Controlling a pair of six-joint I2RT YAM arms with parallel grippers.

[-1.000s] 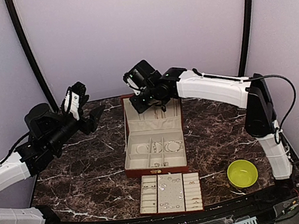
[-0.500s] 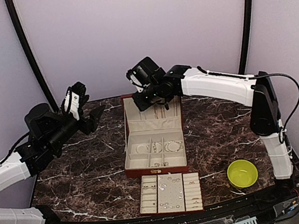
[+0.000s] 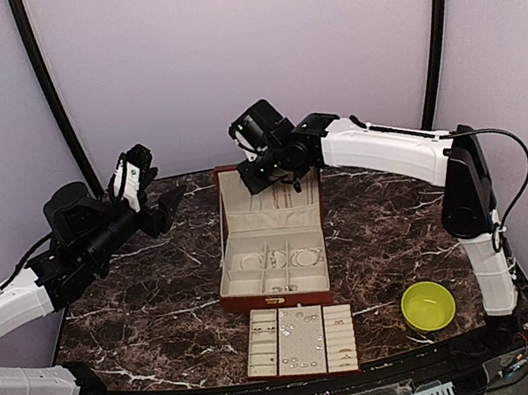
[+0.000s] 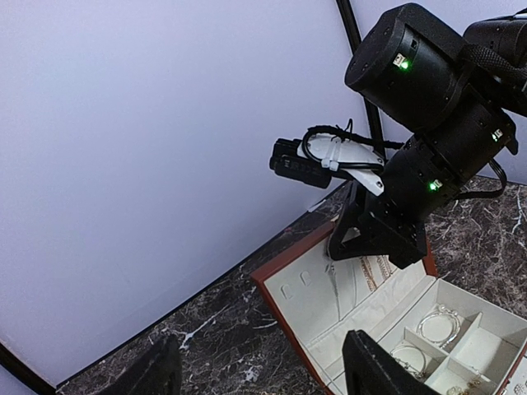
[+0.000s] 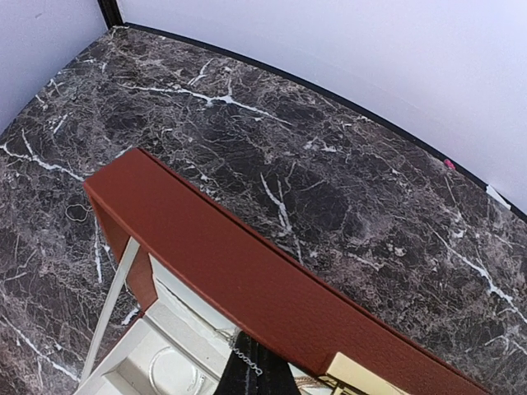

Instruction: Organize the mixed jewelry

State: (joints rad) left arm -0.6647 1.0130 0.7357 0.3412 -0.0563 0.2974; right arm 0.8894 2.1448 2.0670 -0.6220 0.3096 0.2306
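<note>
marble table (image 3: 159,296), dark with white veins, closed in by lilac walls (image 3: 239,49). at left, the left gripper (image 3: 167,209) hangs raised above the table, its fingers spread wide and holding nothing. at centre stands the reddish-brown box (image 3: 276,302), lid upright. the right gripper (image 3: 278,187) sits against the lid's cream lining, and its jaws appear drawn together on a thin chain (image 5: 245,359) that trails from their tip. small silvery pieces (image 3: 304,257) lie in the box's compartments, with more in the compartment tray (image 3: 305,374) just in front of it. at right, the yellow-green bowl (image 3: 428,305) sits well apart. we judge the step in hand to be hanging the chain inside the lid. it calls for a slow approach square to the lining, with release only once a link has caught, because a slack chain could slide down among the compartments.
</note>
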